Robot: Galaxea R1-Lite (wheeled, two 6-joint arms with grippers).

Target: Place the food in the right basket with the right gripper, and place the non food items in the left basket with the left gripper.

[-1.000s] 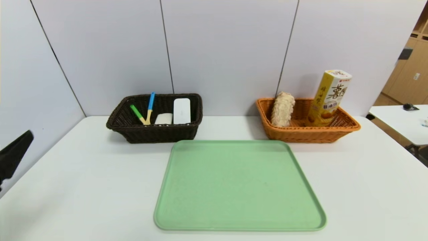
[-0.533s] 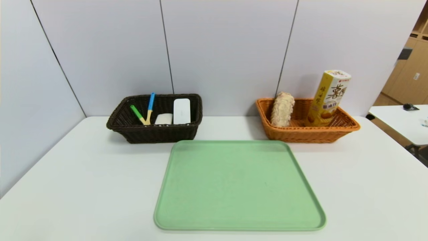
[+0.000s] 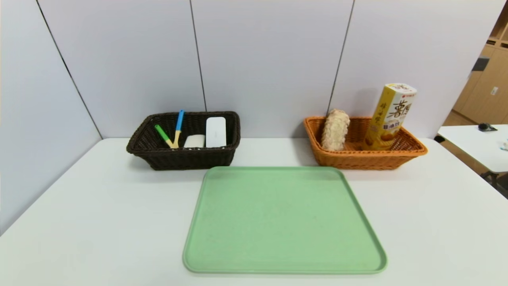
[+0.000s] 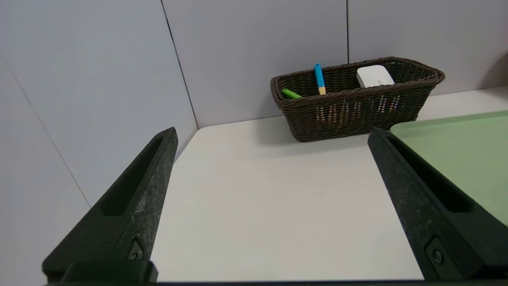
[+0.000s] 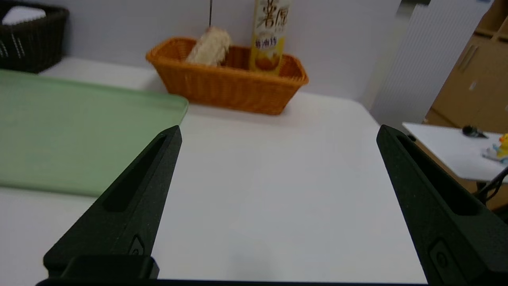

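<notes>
The dark brown left basket (image 3: pixel 182 157) holds a green pen (image 3: pixel 162 135), a blue pen (image 3: pixel 179 121), a white block (image 3: pixel 194 141) and a white flat box (image 3: pixel 216 131). The orange right basket (image 3: pixel 357 159) holds a beige bread roll (image 3: pixel 335 129) and a yellow snack box (image 3: pixel 391 116). The green tray (image 3: pixel 283 218) lies bare. Both grippers are out of the head view. My left gripper (image 4: pixel 272 135) is open and empty over the table's left part. My right gripper (image 5: pixel 278 133) is open and empty over the table's right part.
The grey partition wall (image 3: pixel 258 59) stands right behind both baskets. A second white table (image 3: pixel 476 145) stands off to the right. White tabletop (image 3: pixel 99 206) lies on both sides of the tray.
The left gripper's black finger showed at the head view's left edge one second ago; it has withdrawn out of that view. My right gripper also turned a little.
</notes>
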